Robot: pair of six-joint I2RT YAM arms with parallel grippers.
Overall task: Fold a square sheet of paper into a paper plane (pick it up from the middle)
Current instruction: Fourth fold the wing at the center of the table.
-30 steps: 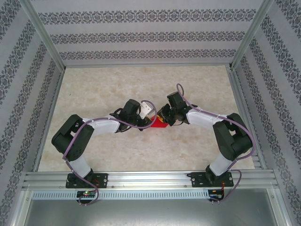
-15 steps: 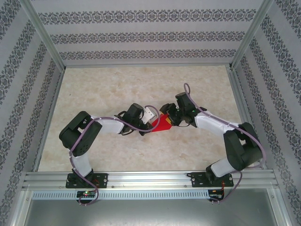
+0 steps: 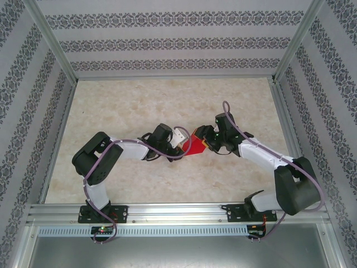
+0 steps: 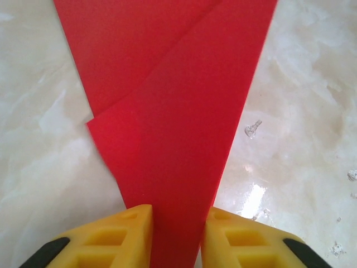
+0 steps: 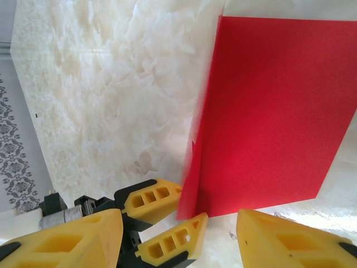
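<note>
A creased red paper wedge (image 4: pixel 178 111) is flanked at its tip by the left pincer (image 4: pixel 175 218), hold uncertain, probably for steadying; the right pincer (image 5: pixel 179 216) is spread empty.

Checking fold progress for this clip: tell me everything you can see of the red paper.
The red paper is thin and matte, folded into a tapering wedge with one flap overlapping along a slanted edge. It is at the table's middle, between the grippers. Its narrow end lies between the left gripper's yellow fingers, which stand slightly apart; the open right gripper is close to another edge.
</note>
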